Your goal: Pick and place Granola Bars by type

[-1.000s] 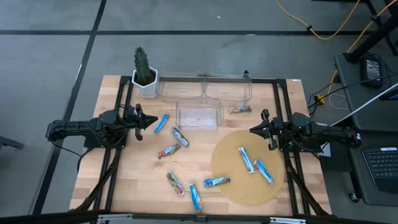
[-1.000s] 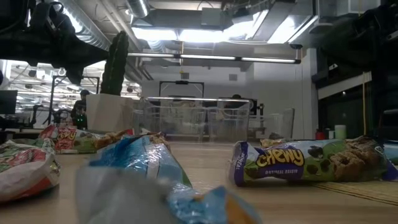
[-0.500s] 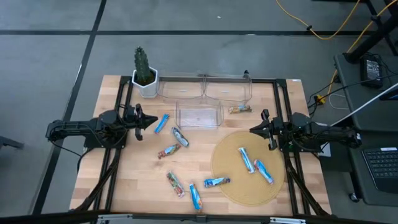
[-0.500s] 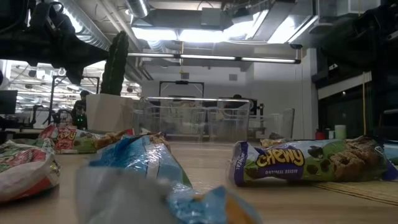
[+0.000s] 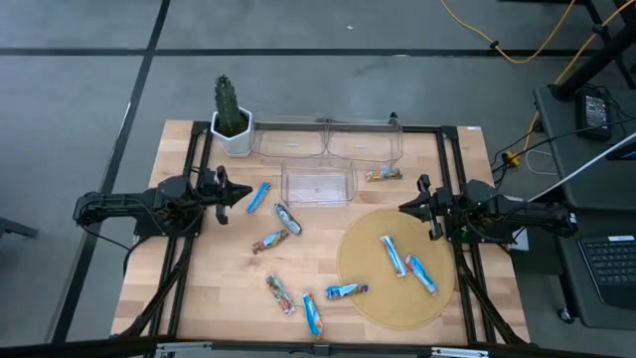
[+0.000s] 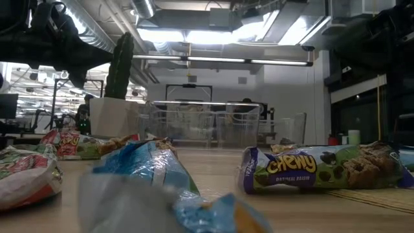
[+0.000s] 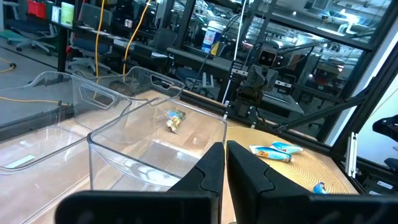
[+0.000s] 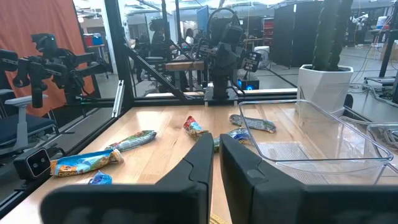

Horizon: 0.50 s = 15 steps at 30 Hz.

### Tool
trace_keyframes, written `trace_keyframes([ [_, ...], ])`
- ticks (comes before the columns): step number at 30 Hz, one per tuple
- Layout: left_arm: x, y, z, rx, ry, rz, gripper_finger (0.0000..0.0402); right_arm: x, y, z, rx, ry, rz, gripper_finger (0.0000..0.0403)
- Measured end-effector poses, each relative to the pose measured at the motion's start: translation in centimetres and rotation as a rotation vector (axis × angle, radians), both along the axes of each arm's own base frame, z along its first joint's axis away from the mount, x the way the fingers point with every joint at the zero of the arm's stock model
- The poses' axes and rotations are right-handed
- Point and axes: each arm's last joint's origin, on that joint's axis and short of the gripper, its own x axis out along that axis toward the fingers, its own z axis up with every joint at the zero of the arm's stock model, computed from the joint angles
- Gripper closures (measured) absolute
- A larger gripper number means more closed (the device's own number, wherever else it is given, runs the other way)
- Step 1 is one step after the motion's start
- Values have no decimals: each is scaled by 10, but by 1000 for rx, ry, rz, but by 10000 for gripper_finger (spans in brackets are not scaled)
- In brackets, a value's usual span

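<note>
A wooden bench [image 5: 219, 288] seen from above, with a dark robot arm at each side edge. The left gripper [image 5: 241, 194] sits near the left edge, the right gripper [image 5: 405, 207] near the right edge; each has its fingers pressed together with only a thin slit between them, and neither holds anything.

The Granola Bars lie scattered, none sorted yet. A blue bar [image 5: 260, 196] lies just in front of the left gripper, with a silver bar [image 5: 287, 218] and a red multicolour bar [image 5: 269, 241] nearby toward the middle. Another multicolour bar [image 5: 279, 294] and a blue bar [image 5: 312, 314] lie near the front edge. Three more blue bars [image 5: 394, 255] rest on a round woven mat [image 5: 358, 298] toward the front right corner. One greenish-gold bar [image 5: 382, 175] lies by the far right, beside the clear bins [image 5: 328, 139]. A third clear bin [image 5: 318, 183] stands mid-bench, and a potted cactus [image 5: 230, 117] fills the far left corner.

The bars look light, with soft, crinkly, slippery foil wrappers that would crumple under pressure. The best hold is probably across the narrow middle of a bar, squeezing its firm core rather than the loose sealed ends.
</note>
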Motion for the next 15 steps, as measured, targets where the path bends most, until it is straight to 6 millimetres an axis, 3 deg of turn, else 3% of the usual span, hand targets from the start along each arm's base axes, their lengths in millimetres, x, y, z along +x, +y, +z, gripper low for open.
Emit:
trace_keyframes([
  [6,0,0,0,0,1,1,392,0,0,0,1,0,-14,370],
  [10,0,0,0,0,0,0,393,0,-7,-1,8,14,-237,370],
  [15,0,0,0,0,0,0,389,0,-9,0,13,2,-308,370],
])
